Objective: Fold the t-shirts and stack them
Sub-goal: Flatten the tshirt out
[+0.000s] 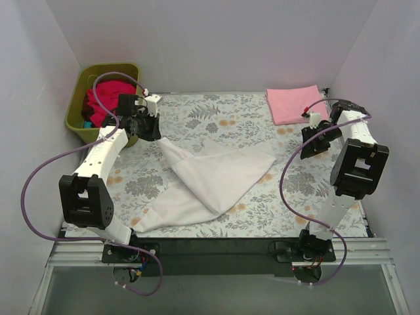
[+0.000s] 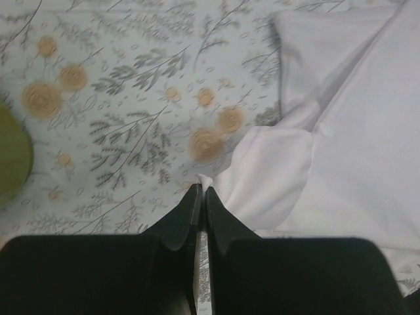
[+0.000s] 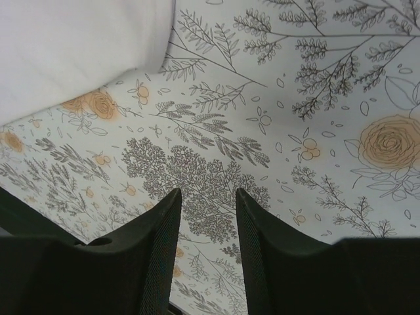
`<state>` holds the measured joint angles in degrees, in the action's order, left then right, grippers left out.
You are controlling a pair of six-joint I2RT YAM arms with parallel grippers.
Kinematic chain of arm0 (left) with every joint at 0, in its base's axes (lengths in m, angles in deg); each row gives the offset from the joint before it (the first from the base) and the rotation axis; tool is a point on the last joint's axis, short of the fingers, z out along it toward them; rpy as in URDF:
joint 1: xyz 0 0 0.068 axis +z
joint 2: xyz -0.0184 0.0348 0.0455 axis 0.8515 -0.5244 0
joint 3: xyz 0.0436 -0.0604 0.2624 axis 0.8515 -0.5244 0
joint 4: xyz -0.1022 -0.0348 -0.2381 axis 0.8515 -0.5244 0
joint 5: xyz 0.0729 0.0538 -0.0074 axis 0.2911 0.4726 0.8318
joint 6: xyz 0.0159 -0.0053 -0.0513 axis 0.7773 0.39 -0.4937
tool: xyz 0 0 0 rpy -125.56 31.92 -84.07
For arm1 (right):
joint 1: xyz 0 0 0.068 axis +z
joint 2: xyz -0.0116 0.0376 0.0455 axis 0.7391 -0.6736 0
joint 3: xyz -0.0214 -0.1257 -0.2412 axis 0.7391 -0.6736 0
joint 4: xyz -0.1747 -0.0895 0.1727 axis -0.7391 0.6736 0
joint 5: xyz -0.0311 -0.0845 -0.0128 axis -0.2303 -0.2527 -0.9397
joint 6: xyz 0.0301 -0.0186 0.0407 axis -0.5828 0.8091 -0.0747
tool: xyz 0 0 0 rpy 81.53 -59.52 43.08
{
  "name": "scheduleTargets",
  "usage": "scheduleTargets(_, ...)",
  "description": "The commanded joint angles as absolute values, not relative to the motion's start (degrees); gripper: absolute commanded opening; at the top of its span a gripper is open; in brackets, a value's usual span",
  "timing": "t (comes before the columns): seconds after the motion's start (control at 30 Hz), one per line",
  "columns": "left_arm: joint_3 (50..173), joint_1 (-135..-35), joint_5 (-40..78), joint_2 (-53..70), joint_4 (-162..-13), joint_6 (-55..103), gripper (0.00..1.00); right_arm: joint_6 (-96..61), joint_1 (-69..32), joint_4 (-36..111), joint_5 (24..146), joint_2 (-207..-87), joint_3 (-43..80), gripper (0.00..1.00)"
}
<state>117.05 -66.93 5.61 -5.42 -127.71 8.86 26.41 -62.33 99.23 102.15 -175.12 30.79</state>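
Observation:
A white t-shirt (image 1: 210, 177) lies crumpled across the middle of the floral sheet, one corner pulled up toward the back left. My left gripper (image 1: 152, 131) is shut on that corner; in the left wrist view a nub of the white t-shirt (image 2: 328, 157) pokes out between the tips of the left gripper (image 2: 201, 188). A folded pale pink t-shirt (image 1: 295, 104) rests at the back right. Crimson t-shirts (image 1: 105, 104) fill the green tub. My right gripper (image 1: 314, 141) hovers open over bare sheet, nothing between the tips of the right gripper (image 3: 207, 193); the white t-shirt (image 3: 72, 46) shows at its upper left.
The olive-green tub (image 1: 82, 118) stands at the back left corner, beside my left arm. The grey-and-orange floral sheet (image 1: 230, 118) covers the table. White walls close in on three sides. A black rail (image 1: 216, 248) runs along the near edge.

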Motion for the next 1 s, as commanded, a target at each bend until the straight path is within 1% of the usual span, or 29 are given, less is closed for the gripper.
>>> scheduleTargets(0.0,115.4,-63.6,8.1,-4.4,-128.0,13.5,0.00,26.2,-60.1,99.9,105.7,-173.9,34.8,0.46)
scheduleTargets(0.1,114.0,-63.2,8.0,-5.3,-127.6,14.3,0.00,23.7,-57.4,99.1,107.4,-175.6,37.3,0.45)
scheduleTargets(0.27,114.8,-63.2,6.5,-8.3,-127.5,12.9,0.00,17.3,-52.2,95.8,107.1,-180.3,44.5,0.41)
scheduleTargets(0.43,116.1,-63.2,5.8,-10.1,-127.5,11.4,0.00,11.9,-45.4,90.3,99.7,-186.1,50.5,0.40)
scheduleTargets(0.53,116.3,-63.2,5.5,-10.4,-127.5,11.1,0.00,10.4,-42.9,88.7,96.8,-190.0,53.1,0.44)
scheduleTargets(0.67,116.2,-63.1,5.3,-10.9,-127.5,10.9,0.00,9.6,-41.0,86.7,94.5,-194.2,54.8,0.55)
scheduleTargets(0.97,115.2,-63.1,5.2,-11.0,-126.9,10.9,0.00,9.5,-37.9,80.7,91.2,-197.8,52.7,0.55)
